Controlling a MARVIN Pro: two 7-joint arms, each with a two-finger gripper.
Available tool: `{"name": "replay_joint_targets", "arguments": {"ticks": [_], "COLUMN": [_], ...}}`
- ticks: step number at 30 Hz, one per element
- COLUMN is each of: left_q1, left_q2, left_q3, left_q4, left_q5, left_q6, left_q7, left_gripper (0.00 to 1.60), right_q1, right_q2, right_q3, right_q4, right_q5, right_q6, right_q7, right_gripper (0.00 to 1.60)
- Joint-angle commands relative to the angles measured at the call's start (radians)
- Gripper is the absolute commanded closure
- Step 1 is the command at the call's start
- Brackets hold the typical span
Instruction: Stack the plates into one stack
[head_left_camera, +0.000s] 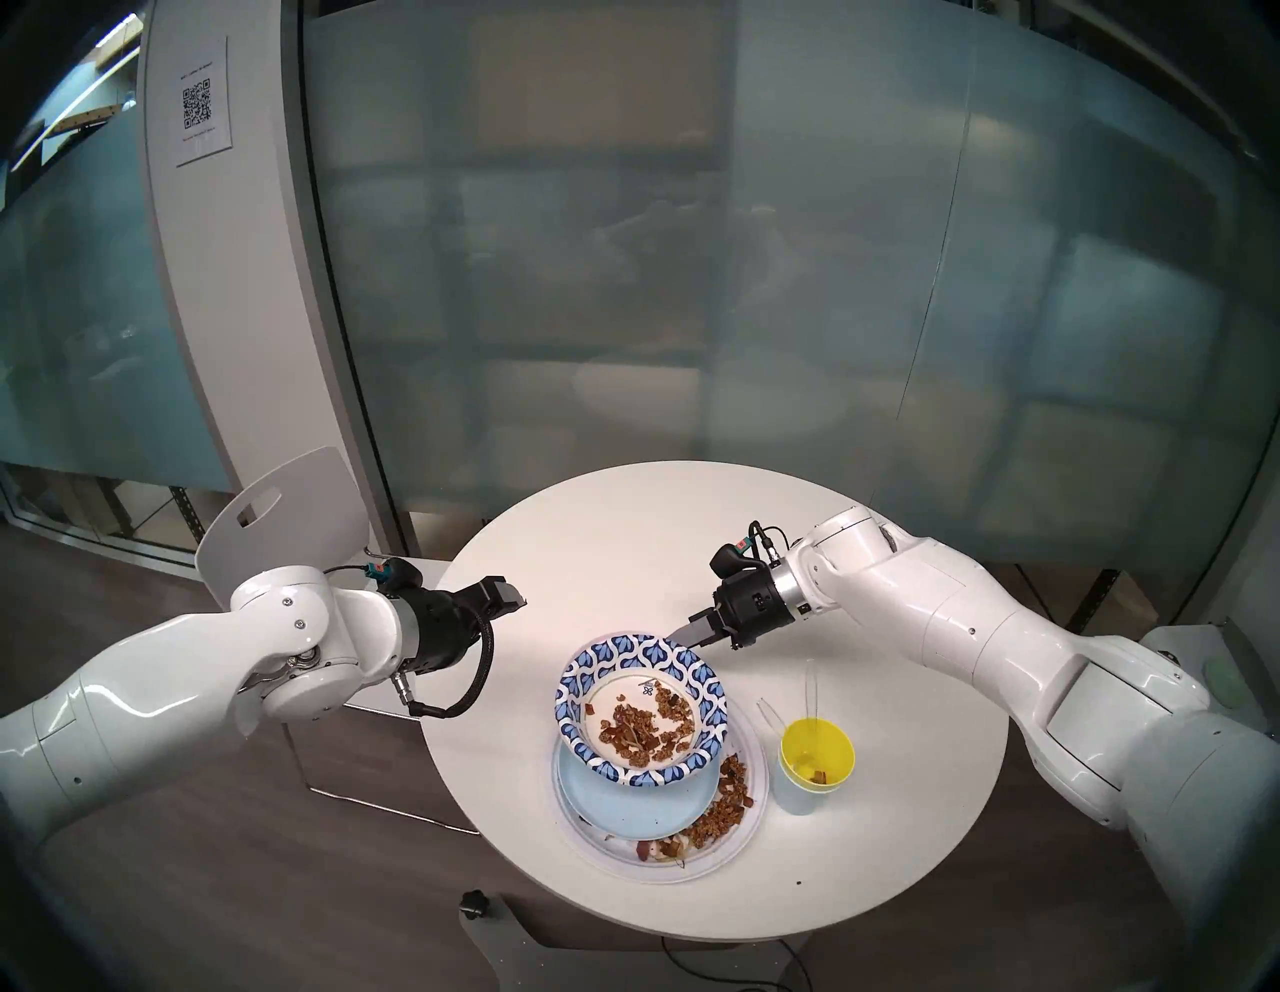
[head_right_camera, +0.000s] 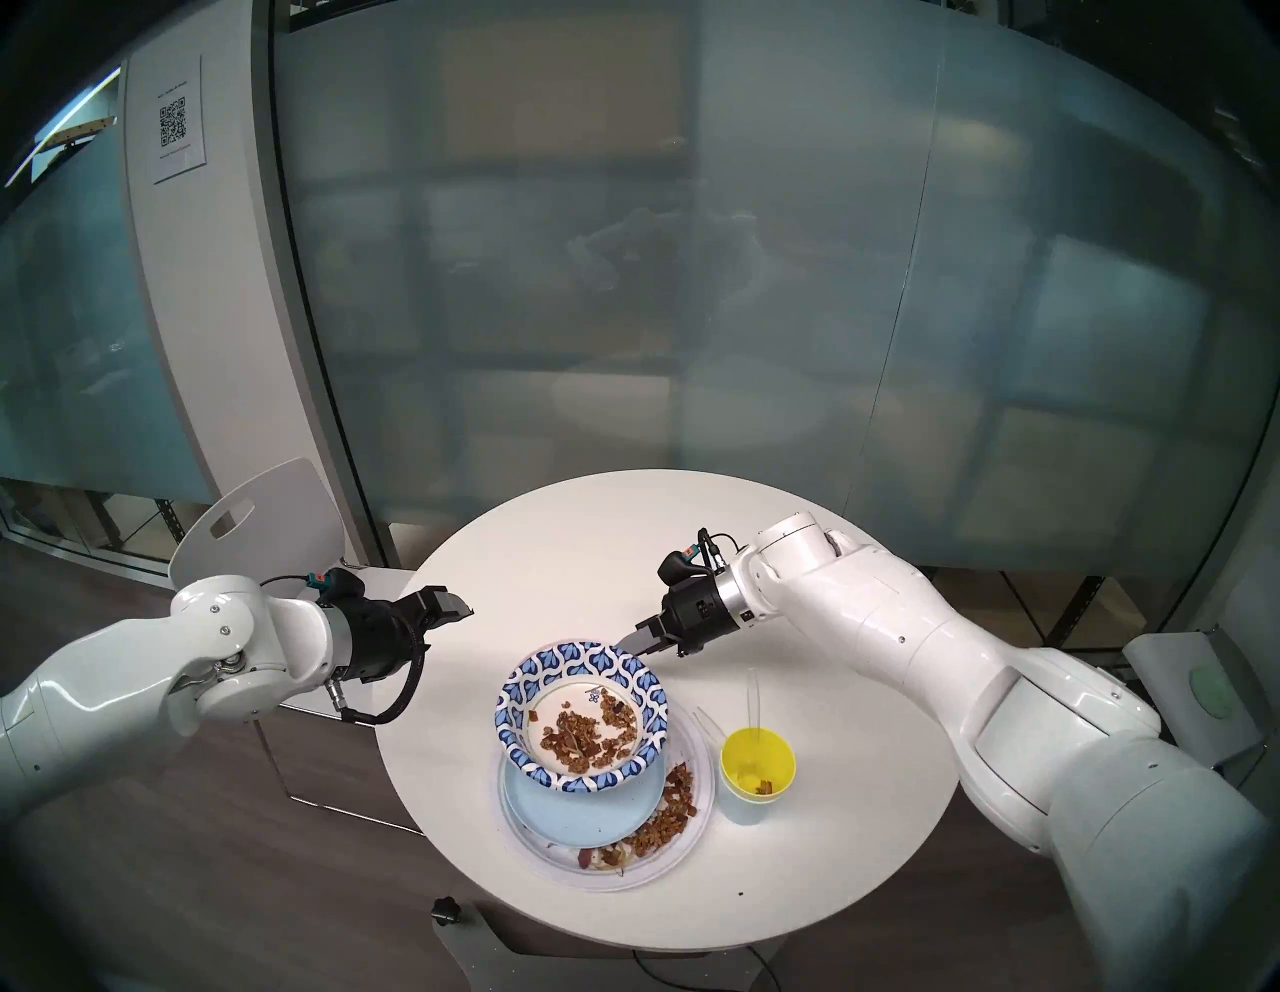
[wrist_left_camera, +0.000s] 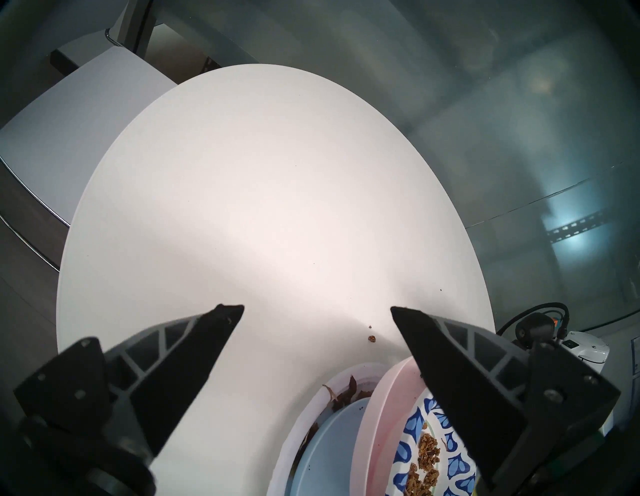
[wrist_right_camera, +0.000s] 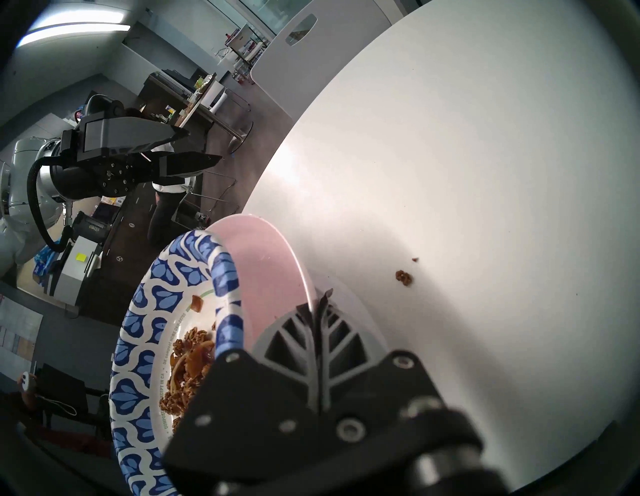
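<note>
Round table (head_left_camera: 623, 540): smooth white top, satin sheen, soft glare patches. On it, patterned plate (head_left_camera: 641, 706): matt paper, printed blue-white rim. Pink plate (wrist_right_camera: 263, 263) under it: smooth plastic look, faint gloss. Light blue plate (head_left_camera: 623, 803): same smooth finish. White base plate (head_left_camera: 751, 810): ridged rim. Yellow cup (head_left_camera: 817, 758) beside stack: smooth, semi-gloss. Arm shells: glossy white plastic. Gripper fingers (wrist_left_camera: 446, 350): matt black, ribbed grey backs.
</note>
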Motion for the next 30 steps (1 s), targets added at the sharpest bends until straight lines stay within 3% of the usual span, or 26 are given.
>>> {"name": "replay_joint_targets", "arguments": {"ticks": [1,12,30], "left_q1": [-0.019,-0.013,0.001], "left_q2": [-0.016,-0.017,0.005], "left_q3": [-0.011,-0.011,-0.010], "left_q4": [-0.016,-0.022,-0.025], "left_q5": [0.004,0.009,0.002], "left_q6": [-0.006,-0.007,-0.019], "left_q7": [-0.001,0.004,-0.013], "left_gripper": [0.00,0.00,0.00], "right_q1": [-0.012,-0.047,-0.030], "right_q2": [0.043,0.066,0.012], "right_q3": [0.019,0.038,0.030], "right_q4": [-0.083,-0.135,-0.104], "right_q5": [0.023,0.029,0.001], "right_q6": [-0.002,-0.003,-0.019], "right_q7": [0.031,-0.006,-0.048], "right_gripper": [1.60,1.60,1.60]}}
